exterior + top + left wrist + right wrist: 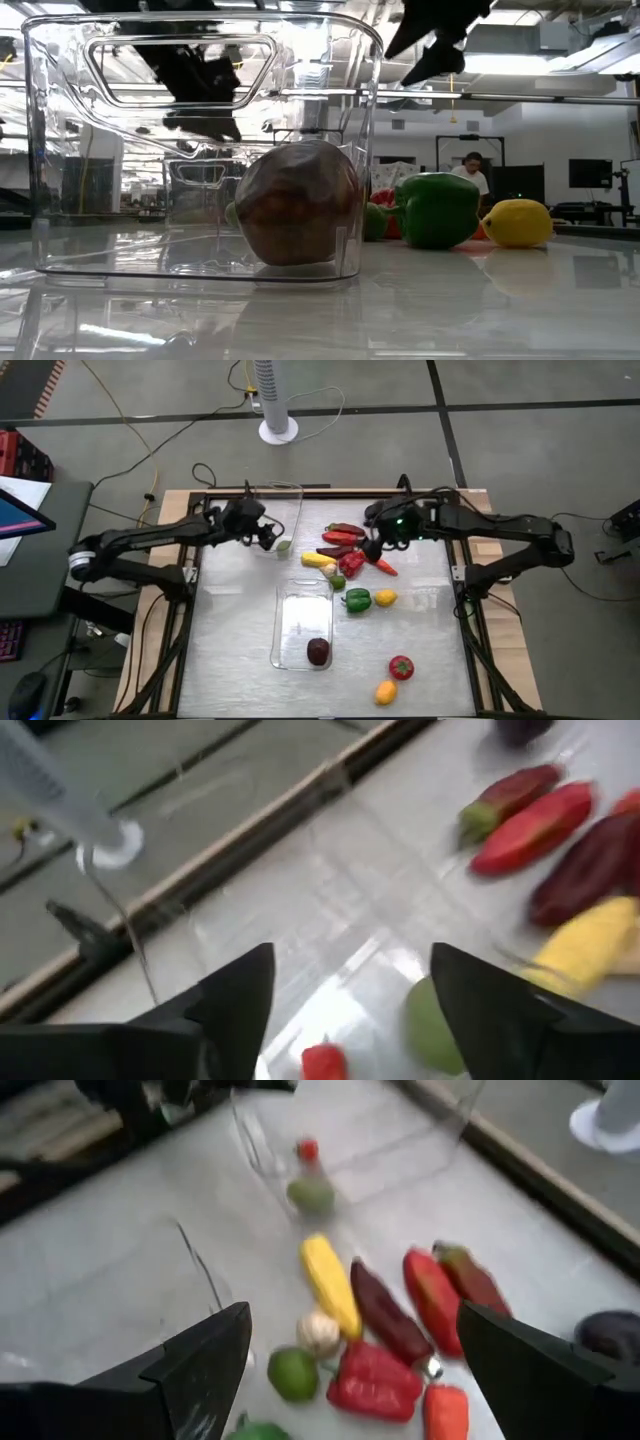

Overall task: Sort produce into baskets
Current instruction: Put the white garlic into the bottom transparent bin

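Note:
My left gripper (266,537) is open and empty over the far clear basket (283,497). In the left wrist view (350,970) a green lime (434,1025) and a small red piece (322,1061) lie below it in that basket. My right gripper (375,546) is open and empty above the produce pile of red peppers (346,541), a yellow piece (318,560) and a carrot (385,568). The right wrist view (352,1320) looks down on the pile. The near basket (290,605) holds a dark plum (317,651), which rests on the basket floor (298,215).
A green pepper (356,600), a lemon (385,598) and a lime (338,582) lie right of the near basket. A tomato (401,667) and a second lemon (385,691) lie near the front right. A fan base (278,430) stands beyond the far edge. A person (472,170) stands far off.

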